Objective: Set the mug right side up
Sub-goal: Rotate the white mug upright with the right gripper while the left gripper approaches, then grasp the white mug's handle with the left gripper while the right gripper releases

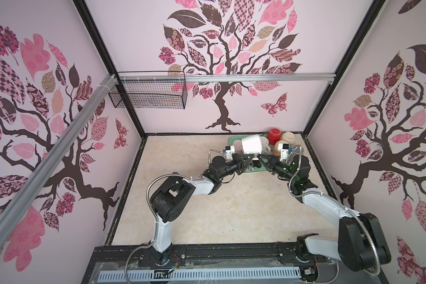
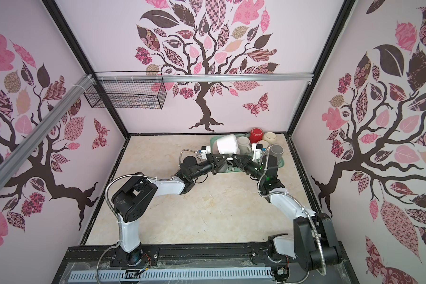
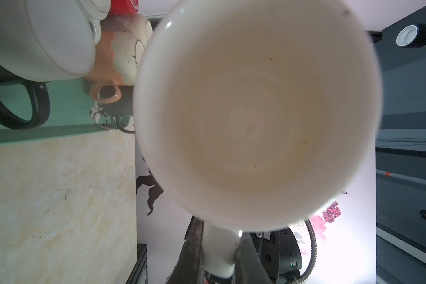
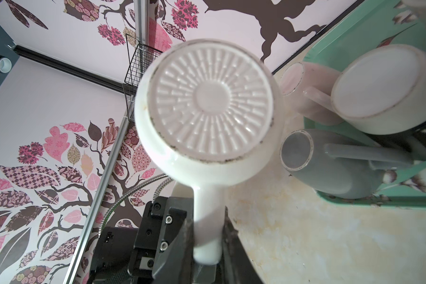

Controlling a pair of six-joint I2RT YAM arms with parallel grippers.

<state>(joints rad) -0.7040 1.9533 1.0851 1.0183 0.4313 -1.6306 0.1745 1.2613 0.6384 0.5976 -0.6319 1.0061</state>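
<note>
Mid-turn: our left pincer [image 3: 219,246] clamps the handle [image 3: 219,260] of the white mug [image 1: 250,145] facing it, right pincer [image 4: 207,241] narrow alongside, grip unclear; we next swing the mouth upward.

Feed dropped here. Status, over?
Left hand shut on white mug by handle. Right hand straddles same handle, grip unclear. Mug airborne, on its side. Crowded tray close by.
</note>
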